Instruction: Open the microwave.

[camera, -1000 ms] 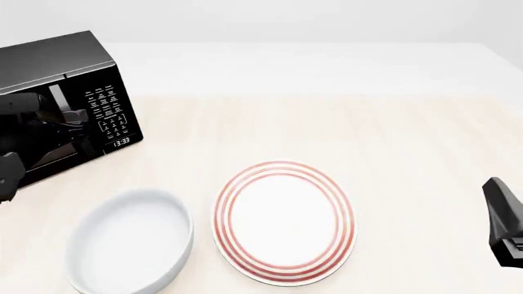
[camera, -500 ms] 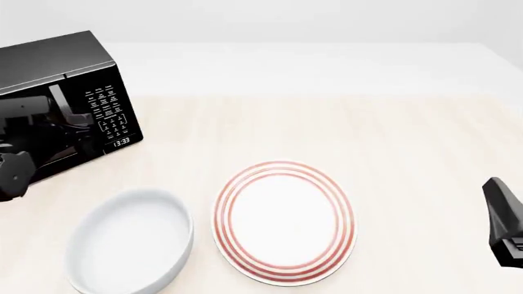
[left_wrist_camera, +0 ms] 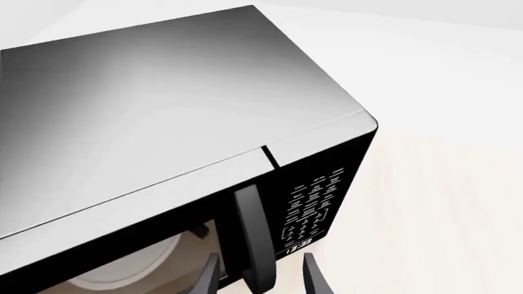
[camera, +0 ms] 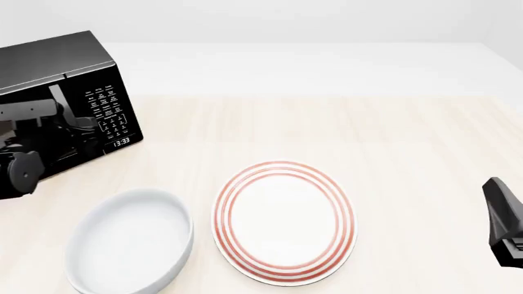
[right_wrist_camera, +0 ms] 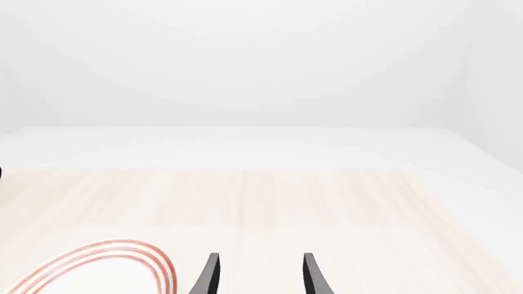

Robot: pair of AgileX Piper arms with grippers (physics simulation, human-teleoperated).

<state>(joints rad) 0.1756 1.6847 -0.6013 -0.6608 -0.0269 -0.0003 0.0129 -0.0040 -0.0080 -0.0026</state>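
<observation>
The microwave point(camera: 61, 67) is a glossy black box at the table's far left, with its door looking shut. In the left wrist view its vertical bar handle point(left_wrist_camera: 253, 233) runs between my left gripper's two fingers, beside the white-lettered keypad point(left_wrist_camera: 315, 205) and the clock. The pale turntable point(left_wrist_camera: 122, 269) shows through the window. My left gripper point(left_wrist_camera: 261, 278) is open and straddles the handle's lower part; in the front view it point(camera: 75, 122) is dark against the door. My right gripper point(camera: 503, 223) is open and empty at the right edge; it also shows in the right wrist view point(right_wrist_camera: 261, 275).
A white plate with red rings point(camera: 285, 222) lies at the front middle, and its edge shows in the right wrist view point(right_wrist_camera: 122, 266). A white bowl point(camera: 131, 248) sits to its left, in front of the microwave. The tabletop is pale wood.
My left arm has moved right and in toward the microwave door, bringing the gripper around the handle. The right arm has not moved.
</observation>
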